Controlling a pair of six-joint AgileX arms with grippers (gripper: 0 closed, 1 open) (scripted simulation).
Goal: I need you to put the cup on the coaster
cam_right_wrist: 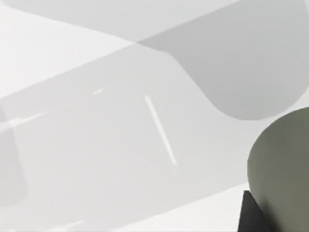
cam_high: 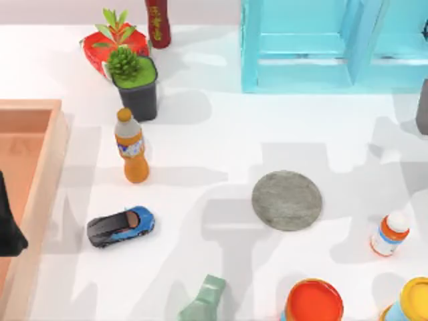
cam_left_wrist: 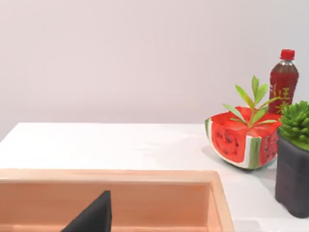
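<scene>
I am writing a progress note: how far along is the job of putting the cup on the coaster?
Nothing looks finished: the flat round mottled grey coaster is bare. In hand: the small plain grey-green cylindrical cup is close beside the right gripper; a grasp cannot be confirmed. Remaining: setting the cup on the coaster. The left gripper is parked over the wooden tray.

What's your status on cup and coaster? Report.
Left gripper parked over wooden tray. Dull grey-green cylindrical cup beside right finger. Flat mottled grey coaster bare, nothing on it.
</scene>
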